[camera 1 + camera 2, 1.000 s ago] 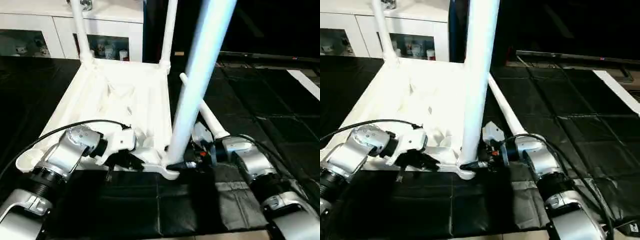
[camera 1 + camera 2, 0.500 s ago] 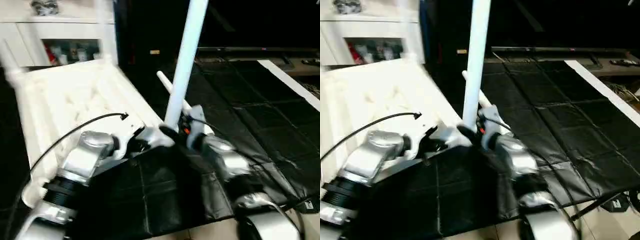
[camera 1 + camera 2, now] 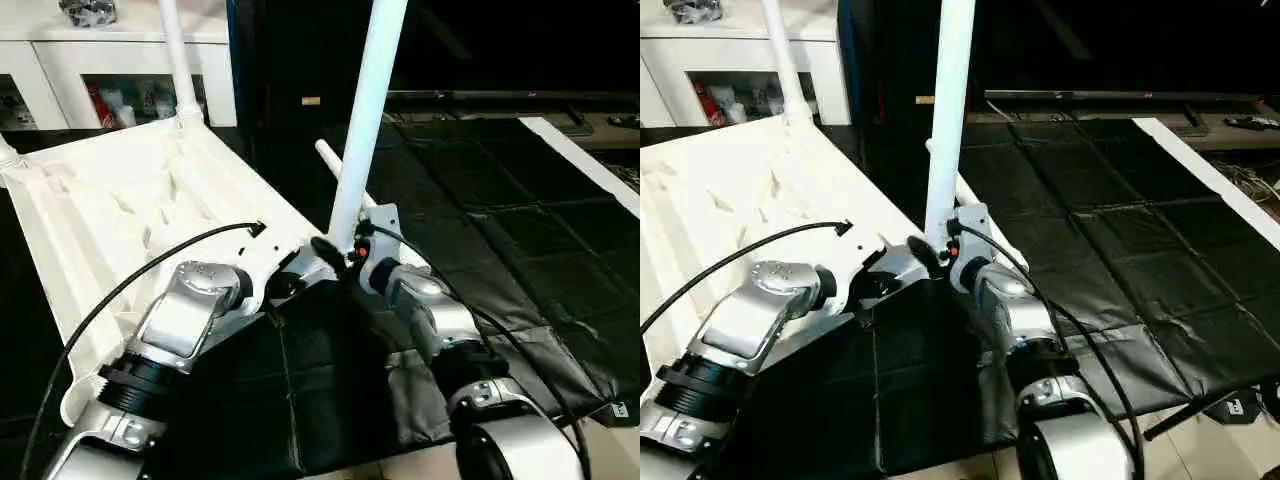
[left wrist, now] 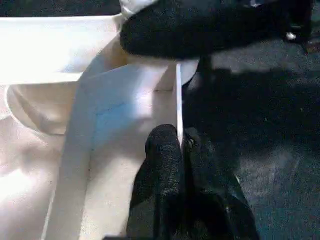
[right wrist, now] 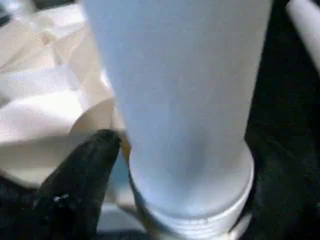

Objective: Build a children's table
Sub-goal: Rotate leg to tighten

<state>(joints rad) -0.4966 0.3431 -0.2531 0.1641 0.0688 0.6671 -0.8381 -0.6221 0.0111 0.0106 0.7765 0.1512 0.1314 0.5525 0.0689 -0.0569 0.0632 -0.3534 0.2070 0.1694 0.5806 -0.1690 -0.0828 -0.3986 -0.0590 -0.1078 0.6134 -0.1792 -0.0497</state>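
You have the children's table top [image 3: 120, 210] lying upside down on the black mat [image 3: 500, 250], ribbed underside up, filling the left half of your head view. A leg [image 3: 178, 60] stands upright in the far corner socket, in front of the white cabinet [image 3: 90, 60]. A second leg [image 3: 365, 130] stands nearly upright at the near right corner of the top, where your two grippers meet. A third leg [image 3: 335, 165] lies on the mat just behind it. Your right gripper [image 5: 175, 165] has its black fingers [image 5: 80, 175] spread around the base of the standing leg, one on each side, touching it. Your left gripper [image 4: 181, 150] is pinched tight on a thin white rib [image 4: 178, 100] of the top's rim beside that corner socket.
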